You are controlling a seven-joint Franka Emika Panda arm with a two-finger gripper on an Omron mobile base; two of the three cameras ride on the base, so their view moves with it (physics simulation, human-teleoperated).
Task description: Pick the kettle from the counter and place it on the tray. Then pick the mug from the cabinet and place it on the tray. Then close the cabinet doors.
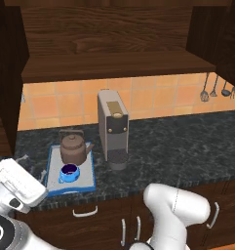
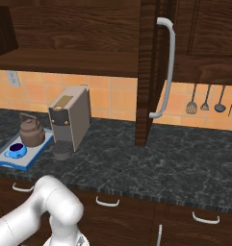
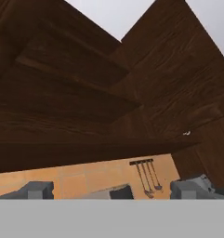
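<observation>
The brown kettle (image 1: 74, 149) (image 2: 32, 132) stands at the back of the blue-rimmed tray (image 1: 52, 168) (image 2: 33, 154) on the dark marbled counter (image 1: 187, 146) (image 2: 161, 158). In front of the kettle on the same tray sits the blue mug (image 1: 69, 172) (image 2: 16, 150). Above them the cabinet (image 1: 114, 66) (image 3: 76, 116) is open, and its shelf is bare. Its doors (image 1: 7, 73) (image 2: 147, 72) swing outward. My gripper (image 1: 33, 166) (image 3: 114, 189) hangs open, low at the left, in front of the tray, holding nothing and facing up into the cabinet.
A tall grey-and-brown coffee machine (image 1: 112, 128) (image 2: 69, 120) stands just right of the tray. The right door's silver bar handle (image 2: 168, 67) juts out over the counter. Utensils (image 1: 214, 90) (image 2: 211, 103) hang on the orange tiled wall at the right.
</observation>
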